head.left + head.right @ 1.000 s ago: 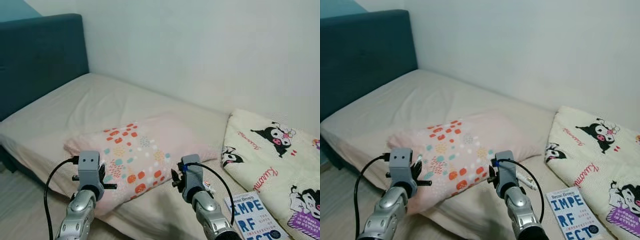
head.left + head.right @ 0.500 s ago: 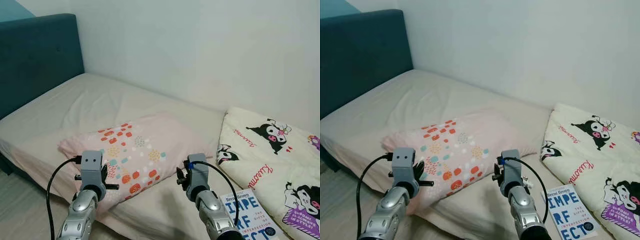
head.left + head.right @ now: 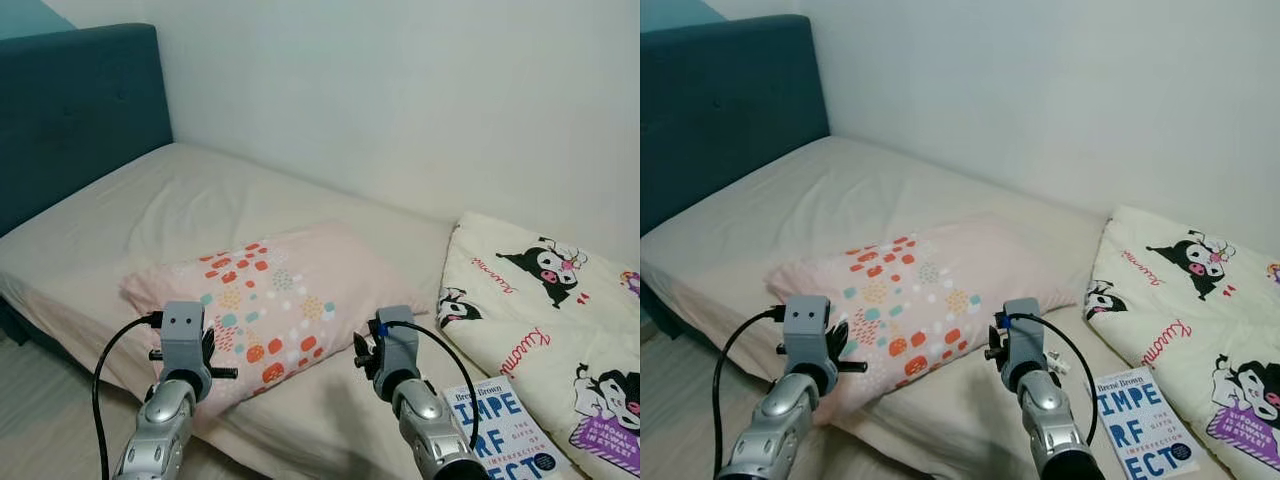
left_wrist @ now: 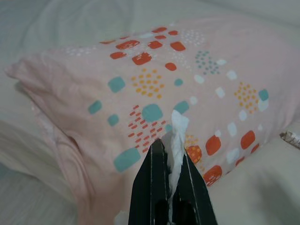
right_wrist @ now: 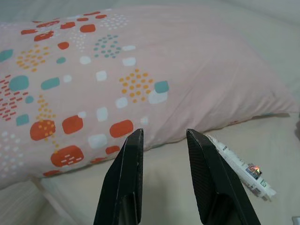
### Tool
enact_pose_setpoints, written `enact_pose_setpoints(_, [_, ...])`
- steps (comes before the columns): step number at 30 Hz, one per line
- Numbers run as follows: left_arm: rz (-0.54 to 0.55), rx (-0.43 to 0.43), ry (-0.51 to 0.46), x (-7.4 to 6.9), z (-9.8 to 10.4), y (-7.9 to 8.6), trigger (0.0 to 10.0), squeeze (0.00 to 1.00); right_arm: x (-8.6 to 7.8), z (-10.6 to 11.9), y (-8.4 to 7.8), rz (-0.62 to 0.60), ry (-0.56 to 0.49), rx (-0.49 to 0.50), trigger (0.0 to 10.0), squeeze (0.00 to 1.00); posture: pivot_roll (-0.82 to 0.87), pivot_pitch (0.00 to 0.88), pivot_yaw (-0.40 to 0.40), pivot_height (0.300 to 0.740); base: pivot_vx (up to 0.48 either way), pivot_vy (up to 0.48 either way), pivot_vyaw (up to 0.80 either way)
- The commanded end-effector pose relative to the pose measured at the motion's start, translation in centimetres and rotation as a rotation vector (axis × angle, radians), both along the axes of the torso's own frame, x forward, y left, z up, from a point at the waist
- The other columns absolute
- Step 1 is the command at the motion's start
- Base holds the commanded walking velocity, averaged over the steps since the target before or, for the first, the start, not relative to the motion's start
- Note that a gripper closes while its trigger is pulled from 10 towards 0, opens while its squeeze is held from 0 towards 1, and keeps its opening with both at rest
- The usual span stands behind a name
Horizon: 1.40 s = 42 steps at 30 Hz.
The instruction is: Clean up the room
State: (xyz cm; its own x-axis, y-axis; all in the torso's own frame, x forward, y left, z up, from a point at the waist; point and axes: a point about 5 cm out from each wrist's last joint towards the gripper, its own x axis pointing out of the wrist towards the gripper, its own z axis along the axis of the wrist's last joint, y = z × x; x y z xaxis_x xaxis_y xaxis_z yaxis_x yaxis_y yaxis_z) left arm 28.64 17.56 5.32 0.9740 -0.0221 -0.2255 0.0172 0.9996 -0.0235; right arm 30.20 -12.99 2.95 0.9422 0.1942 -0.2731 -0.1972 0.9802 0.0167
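A pink pillow (image 3: 275, 295) with orange, teal and white spots lies on the beige bed (image 3: 200, 205). My left gripper (image 4: 171, 146) is raised over the pillow's near end, shut on a scrap of white tissue (image 4: 179, 125) that sticks out between the fingers. My right gripper (image 5: 164, 134) is open with nothing in it, held above the pillow's front edge. Just past it a small white wrapper (image 5: 241, 166) lies on the sheet. Both arms also rise from the bottom of the eye views, the left gripper (image 3: 208, 350) and the right gripper (image 3: 362, 352).
A blue and white book (image 3: 500, 430) lies on the bed at the lower right. A cream blanket (image 3: 550, 300) printed with cartoon figures covers the right side. A teal headboard (image 3: 70, 110) stands at the left, a white wall behind, and floor (image 3: 40, 420) at the lower left.
The whole picture has shifted slightly, so the camera has moved. Both arms keep the same pose, and the left gripper still holds the tissue.
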Motion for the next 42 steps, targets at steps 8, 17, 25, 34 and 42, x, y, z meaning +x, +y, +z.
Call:
enact_pose_setpoints(8, [-0.016, 0.005, 0.004, -0.17, -0.12, -0.37, 10.0, 0.0, -0.03, 0.09, -0.7, -0.03, -0.009, 0.003, 10.0, 0.0, 0.0, 0.004, -0.106, 0.635, 0.0, 0.0, 0.0])
enact_pose_setpoints(17, [-0.031, 0.004, 0.002, -0.21, -0.04, -0.53, 10.0, 0.0, -0.19, 0.0, -0.87, -0.058, -0.013, -0.002, 10.0, 0.0, 0.0, 0.012, -0.098, 0.635, 0.0, 0.0, 0.0])
enact_pose_setpoints(25, [-0.034, 0.012, 0.005, -0.17, -0.08, -0.4, 10.0, 0.0, -0.1, 0.15, -1.35, -0.093, -0.02, 0.005, 10.0, 0.0, 0.0, 0.015, -0.097, 0.635, 0.0, 0.0, 0.0])
enact_pose_setpoints(34, [-0.037, 0.016, 0.013, -0.2, -0.26, -0.43, 10.0, 0.0, -0.17, 0.04, -1.33, -0.087, -0.012, 0.005, 10.0, 0.0, 0.0, 0.008, -0.101, 0.601, 0.0, 0.0, 0.0])
enact_pose_setpoints(42, [-0.04, 0.02, 0.016, -0.27, -0.36, -0.43, 10.0, 0.0, -0.24, -0.1, -1.16, -0.077, -0.003, 0.004, 10.0, 0.0, 0.0, 0.0, -0.103, 0.581, 0.0, 0.0, 0.0])
